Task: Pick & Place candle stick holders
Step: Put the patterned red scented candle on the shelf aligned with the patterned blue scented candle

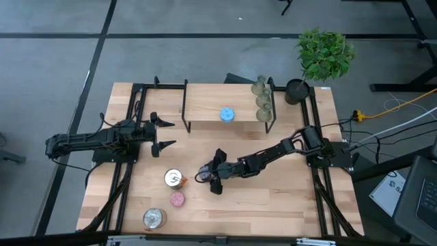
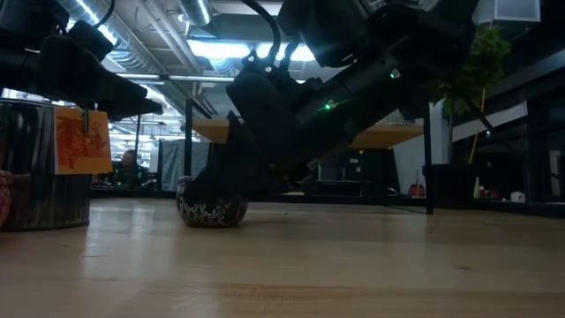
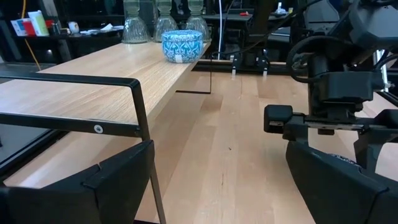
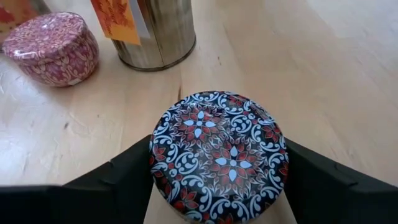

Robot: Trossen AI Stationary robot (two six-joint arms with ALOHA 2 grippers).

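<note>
The patterned candle holder (image 4: 217, 155) sits on the counter (image 1: 273, 198) near the middle, just beside the silvery tin (image 4: 155, 31) and the pink one (image 4: 53, 46). My right hand (image 1: 210, 176) is down around it — fingers at either side, touching or nearly so; I can't tell if they grip yet. It looks stiff, smooth-sided, probably light and slippery — best taken across its round wall. My left hand (image 1: 166, 133) waits with fingers apart by the shelf (image 1: 205, 102).

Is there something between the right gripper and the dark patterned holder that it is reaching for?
No, nothing visible. The right gripper has a finger on each side of the dark patterned holder, which sits on the table. The pink holder and the silvery holder stand apart, beyond it.
</note>
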